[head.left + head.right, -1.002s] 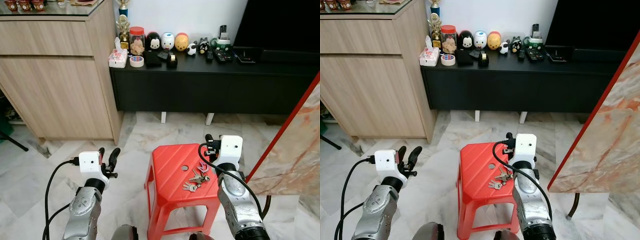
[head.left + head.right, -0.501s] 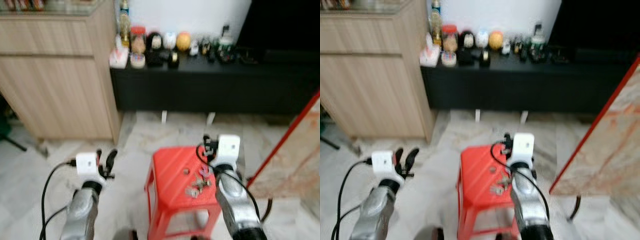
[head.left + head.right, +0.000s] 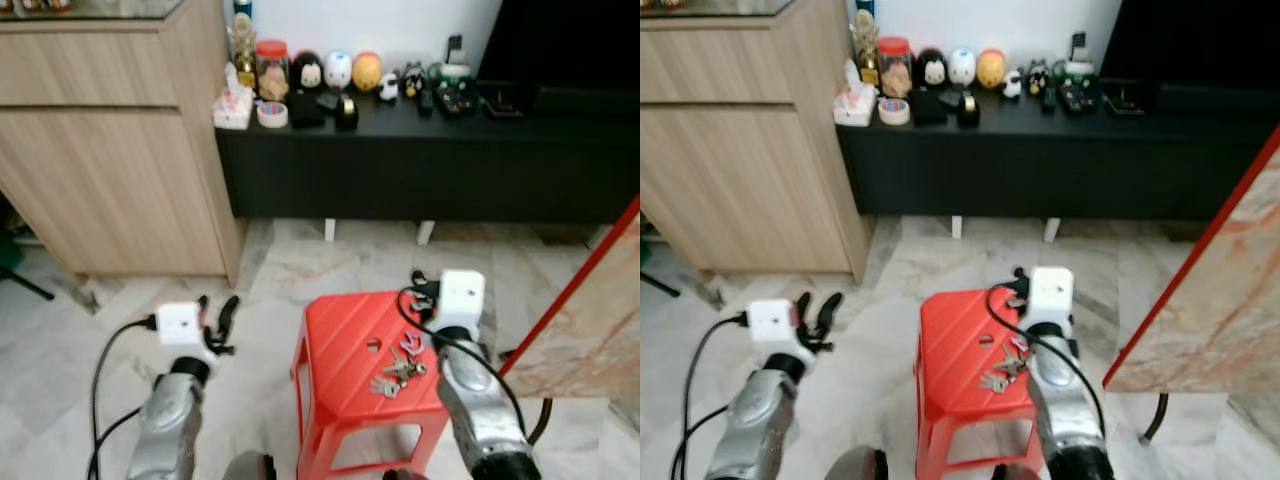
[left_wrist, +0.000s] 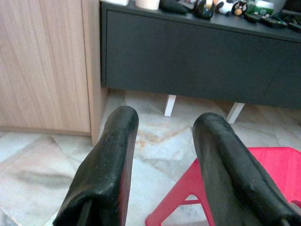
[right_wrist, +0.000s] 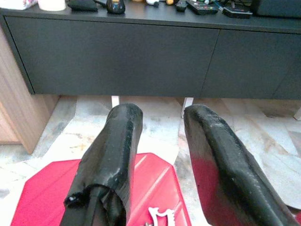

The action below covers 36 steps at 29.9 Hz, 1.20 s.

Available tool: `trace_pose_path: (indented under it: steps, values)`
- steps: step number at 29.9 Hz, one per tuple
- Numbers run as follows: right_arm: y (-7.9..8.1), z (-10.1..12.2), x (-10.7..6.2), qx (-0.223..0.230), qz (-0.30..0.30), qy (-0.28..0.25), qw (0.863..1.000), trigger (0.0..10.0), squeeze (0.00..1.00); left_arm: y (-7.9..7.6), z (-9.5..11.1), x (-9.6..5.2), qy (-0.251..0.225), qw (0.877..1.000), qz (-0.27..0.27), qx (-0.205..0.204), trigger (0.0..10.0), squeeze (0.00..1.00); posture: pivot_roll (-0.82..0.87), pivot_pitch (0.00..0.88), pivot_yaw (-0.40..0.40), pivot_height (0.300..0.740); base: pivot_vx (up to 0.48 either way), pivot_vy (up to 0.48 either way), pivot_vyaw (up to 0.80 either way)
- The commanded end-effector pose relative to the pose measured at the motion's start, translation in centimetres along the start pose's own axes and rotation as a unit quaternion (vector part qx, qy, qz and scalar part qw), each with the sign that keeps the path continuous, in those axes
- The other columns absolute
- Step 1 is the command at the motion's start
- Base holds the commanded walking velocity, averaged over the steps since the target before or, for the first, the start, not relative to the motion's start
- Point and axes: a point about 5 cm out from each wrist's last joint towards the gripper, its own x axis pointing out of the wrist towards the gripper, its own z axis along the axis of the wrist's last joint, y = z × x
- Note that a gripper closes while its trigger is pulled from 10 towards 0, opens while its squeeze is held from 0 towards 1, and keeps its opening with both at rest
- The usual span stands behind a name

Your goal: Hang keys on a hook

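A bunch of silver keys [image 3: 398,372] with a pink fob lies on the right part of a red plastic stool [image 3: 340,350]. My right gripper [image 3: 420,290] hovers open over the stool's far right edge, just beyond the keys. In the right wrist view its two black fingers [image 5: 117,150] stand apart, with the stool top and the end of the keys [image 5: 160,217] below them. Left of the stool, my left gripper [image 3: 217,318] hangs open over the marble floor, holding nothing; its fingers [image 4: 110,155] are spread in the left wrist view.
A low black cabinet [image 3: 420,150] along the back wall carries figurines, a tape roll and remotes. A tall wooden cabinet [image 3: 110,150] stands at the left. A marble-patterned tabletop with a red edge [image 3: 585,310] juts in close on the right.
The camera has shifted and the blur has mostly cleared; the whole scene sits slightly lower. Both arms, the stool and the keys keep their places relative to each other.
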Motion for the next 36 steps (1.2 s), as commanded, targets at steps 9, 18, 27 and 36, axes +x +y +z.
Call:
trace_pose_path:
  steps: [9, 18, 27, 36]
  values:
    - [0.15, 0.32, 0.02, -0.015, 0.006, -0.008, 1.0, 10.0, 0.0, 0.11, 0.21, -0.01, -0.002, 1.0, -0.001, 0.01, 10.0, 0.0, 0.12, 0.035, -0.064, 0.641, 0.0, 0.0, 0.18]
    - [0.22, 0.29, 0.0, -0.001, 0.004, -0.008, 1.0, 10.0, 0.0, 0.04, 0.17, -0.02, -0.001, 1.0, -0.002, 0.009, 10.0, 0.0, 0.12, 0.037, -0.064, 0.641, 0.0, 0.0, 0.44]
    - [0.27, 0.18, -0.03, 0.001, 0.004, -0.006, 1.0, 10.0, 0.0, -0.02, 0.14, -0.05, 0.0, 1.0, -0.004, 0.009, 10.0, 0.0, 0.12, 0.037, -0.064, 0.641, 0.0, 0.0, 0.0]
    - [0.31, 0.21, -0.04, 0.0, 0.004, -0.007, 1.0, 10.0, 0.0, 0.01, 0.13, -0.08, 0.0, 1.0, -0.004, 0.011, 10.0, 0.0, 0.12, 0.038, -0.063, 0.641, 0.276, 0.0, 0.0]
